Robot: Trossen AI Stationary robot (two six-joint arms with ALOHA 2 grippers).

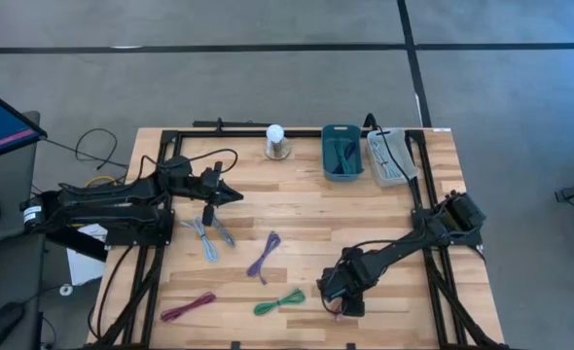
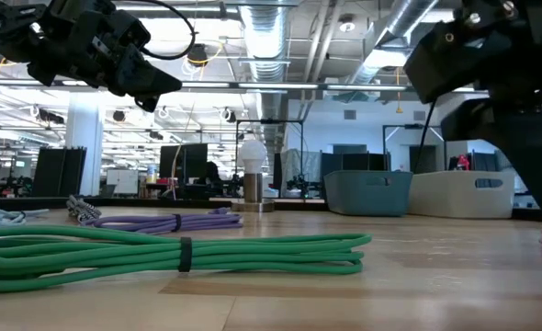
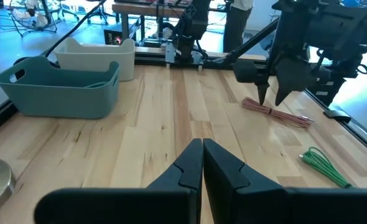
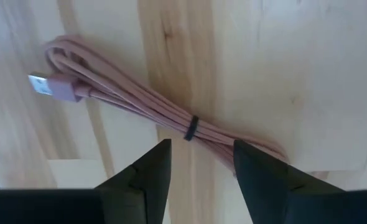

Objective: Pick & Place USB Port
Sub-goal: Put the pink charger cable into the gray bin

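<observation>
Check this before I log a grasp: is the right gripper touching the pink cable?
Apart. The right wrist view shows the right gripper open above the pink cable, with bare wood between the left fingertip and the bundle; the left wrist view agrees.

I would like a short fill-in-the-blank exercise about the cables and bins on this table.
1. The right gripper hovers with open jaws over the ____ cable.
2. The left gripper has its jaws ____.
3. Beside the white bin stands a ____ bin.
4. The bulb-shaped lamp stands on the picture's ____ of that bin in the high view.

Missing words: pink; shut; teal; left
</observation>
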